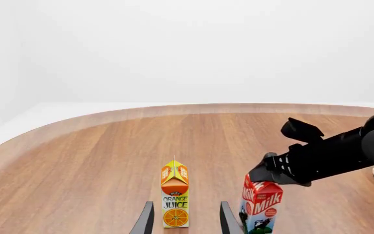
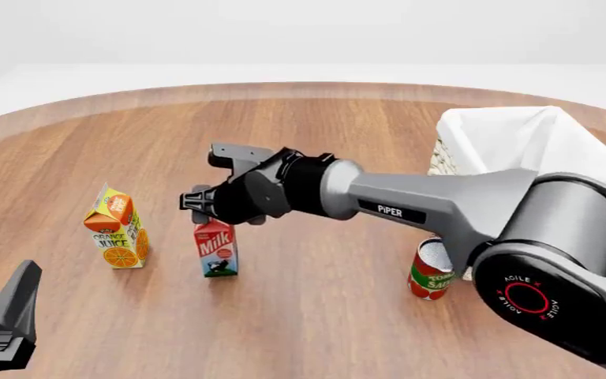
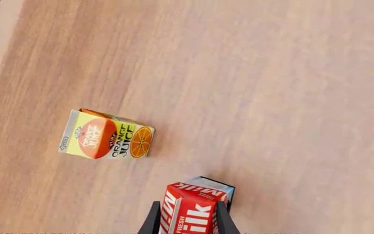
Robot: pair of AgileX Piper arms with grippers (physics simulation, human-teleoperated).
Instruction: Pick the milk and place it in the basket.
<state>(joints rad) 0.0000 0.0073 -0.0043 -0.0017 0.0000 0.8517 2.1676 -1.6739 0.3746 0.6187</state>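
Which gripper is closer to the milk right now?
Right. The right gripper sits at the top of the milk, a finger on either side. The left gripper is low, well off, beyond the juice.

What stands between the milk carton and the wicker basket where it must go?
Only a red-and-green tin can stands on the table just before the cream-white wicker basket, low beside the route from the red-topped milk carton. The right claw is already at the carton's top.

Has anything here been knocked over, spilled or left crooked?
Nothing stands out. The milk, the juice carton and the can all stand upright on the table, with no spills. The right gripper straddles the milk's top.
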